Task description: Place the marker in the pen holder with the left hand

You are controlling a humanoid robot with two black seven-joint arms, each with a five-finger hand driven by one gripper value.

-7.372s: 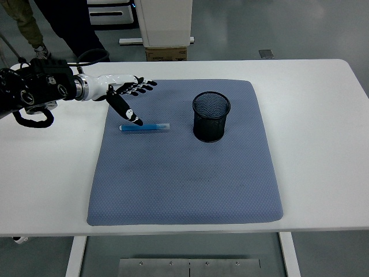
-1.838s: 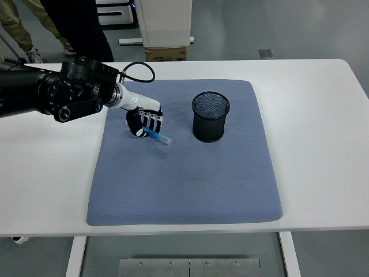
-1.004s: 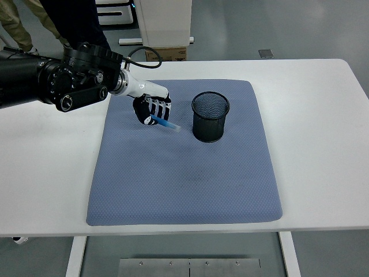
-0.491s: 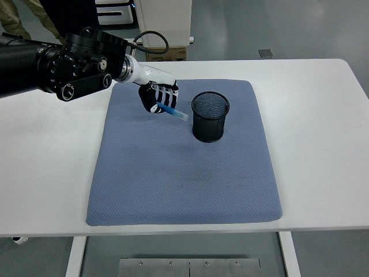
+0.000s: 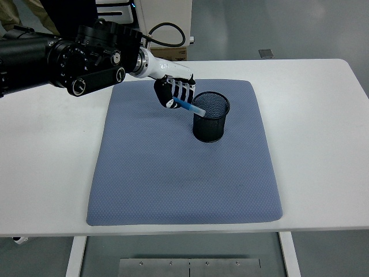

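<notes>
My left hand (image 5: 176,92) is curled shut on a blue marker (image 5: 190,107), held above the blue-grey mat (image 5: 184,173). The marker slants down to the right, and its pale tip overlaps the left rim of the black mesh pen holder (image 5: 211,117). The holder stands upright on the mat's upper middle, just right of the hand. The black left arm (image 5: 69,55) reaches in from the upper left. My right hand does not show.
The mat covers the centre of the white table (image 5: 323,133). Beyond the table's far edge stand a white cabinet (image 5: 167,20) and a cardboard box (image 5: 164,53). A person's legs (image 5: 34,14) show at the top left.
My left hand picked the marker up off the mat and has carried it up and to the right, from the mat's upper left to the holder's left rim.
</notes>
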